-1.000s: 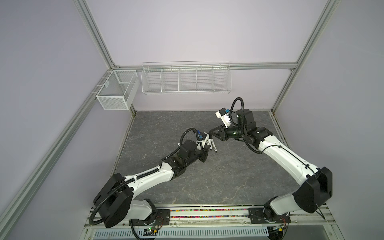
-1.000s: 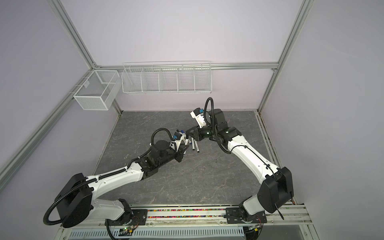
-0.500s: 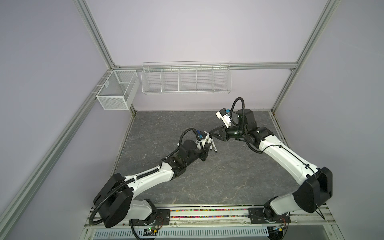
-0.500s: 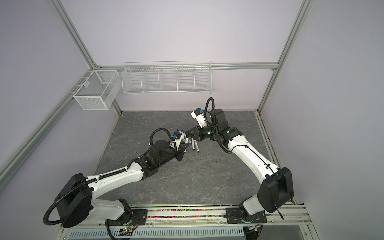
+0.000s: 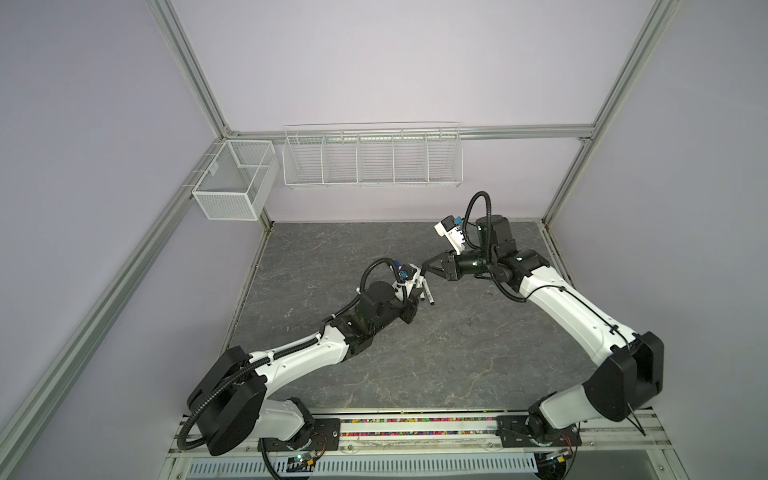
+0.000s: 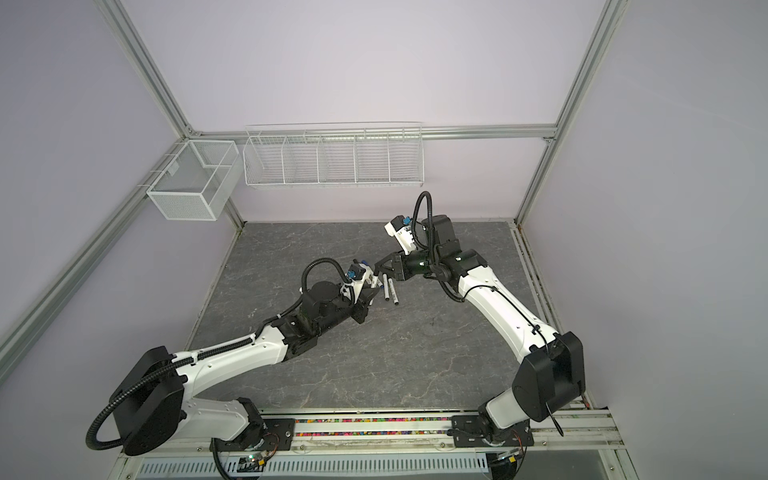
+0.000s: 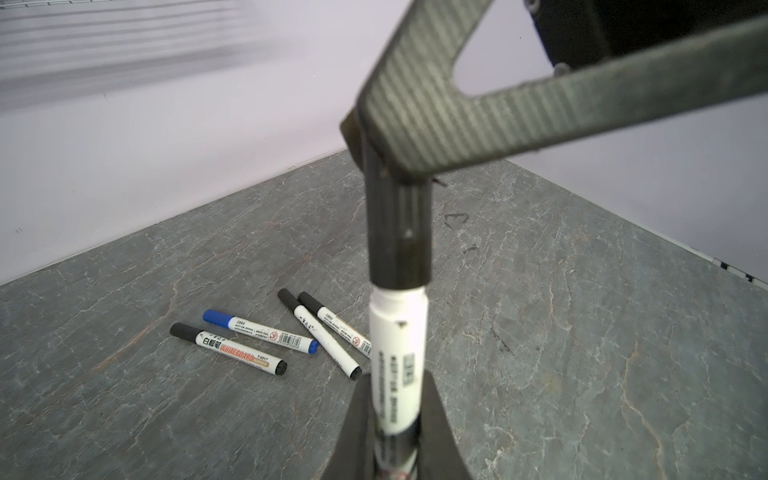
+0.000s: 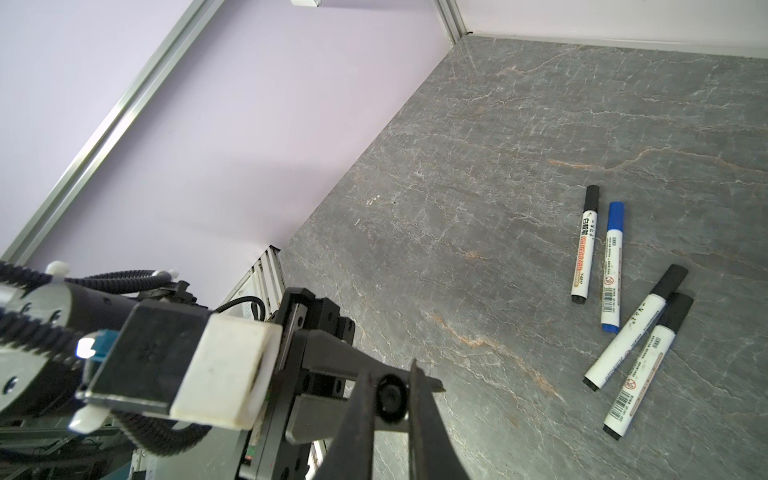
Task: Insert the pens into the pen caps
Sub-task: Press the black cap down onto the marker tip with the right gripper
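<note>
My left gripper [image 7: 397, 386] is shut on a white pen [image 7: 397, 345] that points up toward the right arm. A black pen cap [image 7: 397, 232] sits over the pen's tip, down to the barrel's shoulder. My right gripper [image 8: 390, 370] is shut on that cap [image 8: 390, 401], seen end-on between its fingers [image 7: 419, 104]. In both top views the two grippers [image 5: 419, 284] [image 5: 426, 267] meet at mid-table, tip to tip. Several capped pens lie loose on the slate beside them: a blue one [image 7: 259, 331] [image 8: 611, 266] and black-capped ones [image 7: 228, 350] [image 8: 586, 243] [image 6: 390, 291].
A white wire rack [image 5: 372, 158] hangs on the back wall and a mesh box [image 5: 232, 183] on the left rail, both well above the grey slate table [image 5: 457, 353]. Metal frame posts stand at the back corners.
</note>
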Available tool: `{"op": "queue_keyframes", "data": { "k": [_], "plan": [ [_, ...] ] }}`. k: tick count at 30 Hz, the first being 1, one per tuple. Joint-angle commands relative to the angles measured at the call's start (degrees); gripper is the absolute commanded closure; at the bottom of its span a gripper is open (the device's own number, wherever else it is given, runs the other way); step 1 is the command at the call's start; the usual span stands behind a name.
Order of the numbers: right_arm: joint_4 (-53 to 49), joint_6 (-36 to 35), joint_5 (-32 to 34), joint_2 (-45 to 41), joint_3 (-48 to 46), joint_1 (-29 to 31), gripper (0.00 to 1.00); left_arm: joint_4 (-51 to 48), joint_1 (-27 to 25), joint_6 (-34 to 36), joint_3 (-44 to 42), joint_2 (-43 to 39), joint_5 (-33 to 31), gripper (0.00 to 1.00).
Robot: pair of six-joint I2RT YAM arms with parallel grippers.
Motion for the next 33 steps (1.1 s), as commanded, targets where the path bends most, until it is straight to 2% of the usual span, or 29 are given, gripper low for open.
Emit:
{"op": "queue_keyframes", "data": {
  "k": [1,6,12,18,33],
  "plan": [
    [-11.01,-6.18,-5.84,0.61,1.19,0.59,0.88,2.24,0.32,0.78,0.94,-0.33,-2.25,1.00],
    [-18.56,-12.58,-2.79,1.07,3.38,1.55,0.89,1.13,0.32,0.90,1.78,0.48,-2.49,1.00],
    [-20.64,-13.95,1.34,2.69,3.66,2.78,0.89,-0.77,0.23,3.89,3.71,1.40,-2.22,1.00],
    [-18.67,-10.22,2.15,5.02,4.33,3.12,0.88,-0.74,-0.81,7.23,4.29,1.13,-2.69,1.00],
    [-14.03,2.35,13.69,4.76,3.18,3.71,0.89,8.11,-1.00,2.38,2.37,-0.34,-6.98,1.00]
  ]
}}
